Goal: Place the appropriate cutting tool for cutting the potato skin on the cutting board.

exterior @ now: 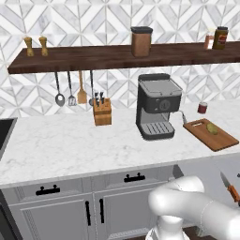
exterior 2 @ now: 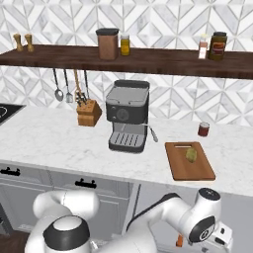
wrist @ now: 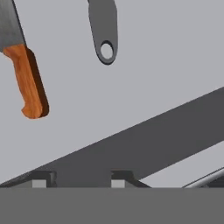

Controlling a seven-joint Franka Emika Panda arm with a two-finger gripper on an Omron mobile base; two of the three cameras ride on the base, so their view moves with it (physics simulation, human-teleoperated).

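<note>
I see a reddish-brown cutting board (exterior 2: 190, 165) carrying a yellowish-tan potato (exterior 2: 191, 155) on my white marbled worktop (exterior 2: 44, 138). An orange-handled, grey-bladed knife (wrist: 24, 70) lies on flat grey. The backsplash (exterior 2: 163, 22) shows grey-white chevrons.

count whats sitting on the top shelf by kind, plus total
wooden shakers: 2
brown canister: 1
jars: 2
small bottle: 1
total: 6
</note>
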